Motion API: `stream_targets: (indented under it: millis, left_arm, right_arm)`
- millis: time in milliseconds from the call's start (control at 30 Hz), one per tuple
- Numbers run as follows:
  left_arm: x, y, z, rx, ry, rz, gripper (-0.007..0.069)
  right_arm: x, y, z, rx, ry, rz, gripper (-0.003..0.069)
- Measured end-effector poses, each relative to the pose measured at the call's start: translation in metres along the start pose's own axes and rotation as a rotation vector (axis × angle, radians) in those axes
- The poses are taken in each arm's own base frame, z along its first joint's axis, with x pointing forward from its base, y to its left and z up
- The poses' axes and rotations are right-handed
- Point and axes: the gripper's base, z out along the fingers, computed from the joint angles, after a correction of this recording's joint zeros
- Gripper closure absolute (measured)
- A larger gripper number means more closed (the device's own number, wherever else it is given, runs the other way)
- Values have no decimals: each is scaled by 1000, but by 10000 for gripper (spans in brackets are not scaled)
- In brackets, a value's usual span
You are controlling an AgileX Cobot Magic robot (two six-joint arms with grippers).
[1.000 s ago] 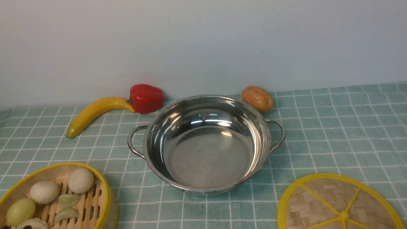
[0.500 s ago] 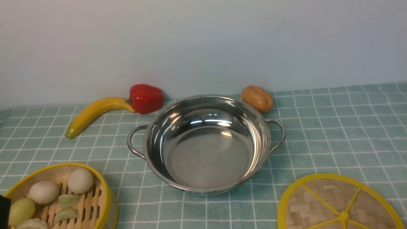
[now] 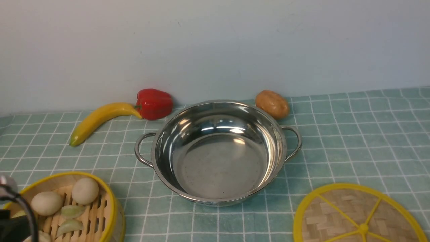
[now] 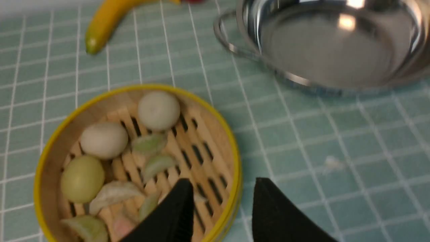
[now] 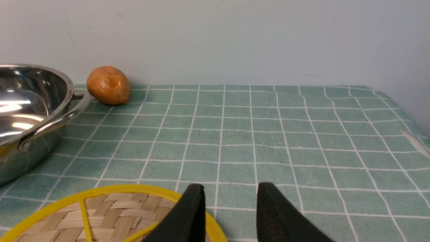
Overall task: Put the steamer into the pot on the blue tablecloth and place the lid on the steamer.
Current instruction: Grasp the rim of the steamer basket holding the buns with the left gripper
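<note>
No legible text, label, brand, number or sign appears in any view. The pot (image 3: 161, 148), the steamer (image 3: 95, 215), the lid (image 3: 336, 215) and the blue tablecloth (image 3: 352, 141) show plain surfaces, the cloth bearing only its white grid.

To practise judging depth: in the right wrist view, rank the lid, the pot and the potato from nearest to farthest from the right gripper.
1. The lid, beside the right gripper, partly under its fingers.
2. The pot, ahead, towards the robot's left.
3. The potato, farthest back, beyond the pot.
</note>
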Motion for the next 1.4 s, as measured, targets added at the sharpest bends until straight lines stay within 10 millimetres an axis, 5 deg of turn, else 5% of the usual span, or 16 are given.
stream_targets:
  millis: [233,633,1400]
  left_arm:
    - [-31,12,67,152,316,45,382]
    - [-21,20,174,274,657,-85,382]
    - [-6,22,237,301,690,-132,385]
  right_arm:
    - [0,0,0,0,0,0,416]
    - [0,0,0,0,0,0,416]
    - [0,0,0,0,0,0,416]
